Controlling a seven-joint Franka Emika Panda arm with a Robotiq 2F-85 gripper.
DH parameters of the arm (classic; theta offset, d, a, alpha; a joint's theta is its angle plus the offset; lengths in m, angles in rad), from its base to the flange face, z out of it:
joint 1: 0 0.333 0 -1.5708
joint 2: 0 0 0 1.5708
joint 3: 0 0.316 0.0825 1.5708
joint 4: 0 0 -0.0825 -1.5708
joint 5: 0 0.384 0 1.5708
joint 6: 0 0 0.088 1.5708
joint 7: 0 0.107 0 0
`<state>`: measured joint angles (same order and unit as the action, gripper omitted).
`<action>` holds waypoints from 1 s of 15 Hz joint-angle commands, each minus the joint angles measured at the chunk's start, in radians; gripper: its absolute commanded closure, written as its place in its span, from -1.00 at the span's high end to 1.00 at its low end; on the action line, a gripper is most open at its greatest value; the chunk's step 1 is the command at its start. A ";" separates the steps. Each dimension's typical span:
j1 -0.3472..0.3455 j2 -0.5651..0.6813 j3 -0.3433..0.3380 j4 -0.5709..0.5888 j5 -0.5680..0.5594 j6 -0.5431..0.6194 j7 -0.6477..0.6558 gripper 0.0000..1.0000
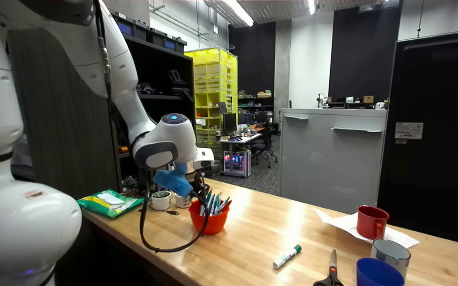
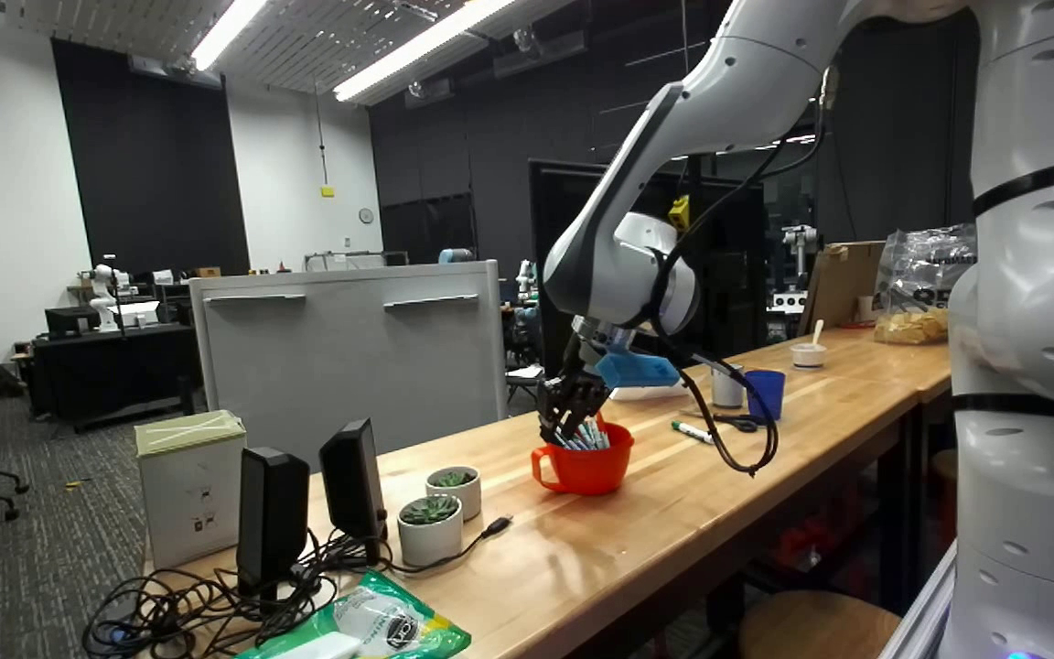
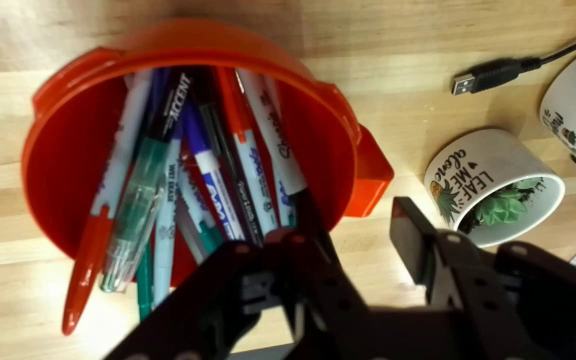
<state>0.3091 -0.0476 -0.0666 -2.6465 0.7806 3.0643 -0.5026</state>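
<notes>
An orange-red bowl (image 3: pixel 335 145) full of pens and markers stands on the wooden table in both exterior views. In the wrist view, my gripper (image 3: pixel 355 230) is over the bowl's edge with its jaws apart, bare table showing between them. The left finger reaches over the rim, close to the dark end of a white Sharpie (image 3: pixel 280 142); whether they touch I cannot tell. Outside the bowl is the other finger's flat pad (image 3: pixel 410 242). A red-capped marker (image 3: pixel 85 270) and a green highlighter (image 3: pixel 135 215) lean across the rim. The black gripper (image 2: pixel 559 423) tilts down onto the pens.
Two potted succulents (image 2: pixel 431 531) and a USB cable (image 3: pixel 498 75) lie beside the bowl. Speakers (image 2: pixel 273 513) and a green packet (image 2: pixel 390 618) stand beyond. Elsewhere are a green-capped marker (image 1: pixel 287 257), scissors (image 1: pixel 332 272), a blue cup (image 1: pixel 378 274), a metallic can (image 1: pixel 392 254) and a red mug (image 1: pixel 370 222).
</notes>
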 commanded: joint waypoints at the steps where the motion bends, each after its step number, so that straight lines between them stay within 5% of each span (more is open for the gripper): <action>1: 0.012 -0.019 0.003 -0.006 0.031 0.001 -0.031 0.51; 5: 0.013 -0.011 0.003 0.010 0.034 -0.005 -0.034 0.61; 7: 0.013 -0.004 0.002 0.015 0.036 -0.008 -0.038 0.13; 9: 0.014 0.000 0.002 0.020 0.040 -0.010 -0.043 0.01; 15: 0.013 0.020 0.001 0.039 0.050 -0.022 -0.062 -0.98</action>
<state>0.3099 -0.0405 -0.0660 -2.6264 0.7810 3.0569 -0.5206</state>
